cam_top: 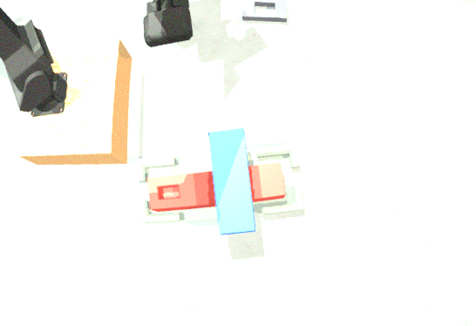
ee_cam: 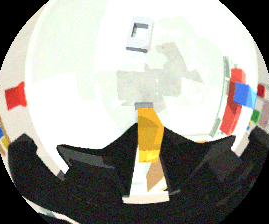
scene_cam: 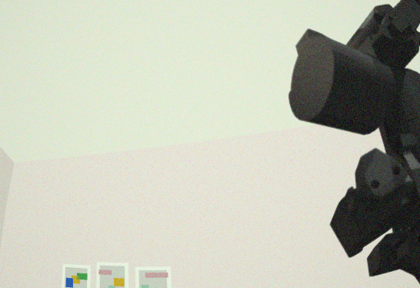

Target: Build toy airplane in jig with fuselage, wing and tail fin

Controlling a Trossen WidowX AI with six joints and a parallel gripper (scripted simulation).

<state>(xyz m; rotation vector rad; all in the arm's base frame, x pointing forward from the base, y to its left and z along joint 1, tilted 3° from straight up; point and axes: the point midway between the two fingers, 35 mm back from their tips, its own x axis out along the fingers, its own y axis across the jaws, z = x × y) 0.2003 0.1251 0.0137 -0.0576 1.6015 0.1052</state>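
The red fuselage [cam_top: 270, 179] [ee_cam: 228, 121] lies in the pale cradle [cam_top: 283, 208]. Its tail socket [cam_top: 168, 192] shows empty at the left end. The blue wing [cam_top: 233, 184] [ee_cam: 245, 95] lies across the fuselage's top; its tab is hidden, and I cannot tell if it sits fully down. My gripper [ee_cam: 145, 126] is shut on the yellow tail fin [ee_cam: 149, 137], which stands between the fingers in the wrist view. A small grey piece [ee_cam: 143, 105] shows at the fin's far end. In the top view the fin is hidden under the arm, behind and left of the cradle.
A grey slotted block [cam_top: 282, 12] [ee_cam: 136, 44] lies on the table beyond the fin, at the back in the top view. The orange-sided base box [cam_top: 121, 105] stands left of the cradle. The exterior view shows mostly wall, pictures and dark arm parts [scene_cam: 354, 89].
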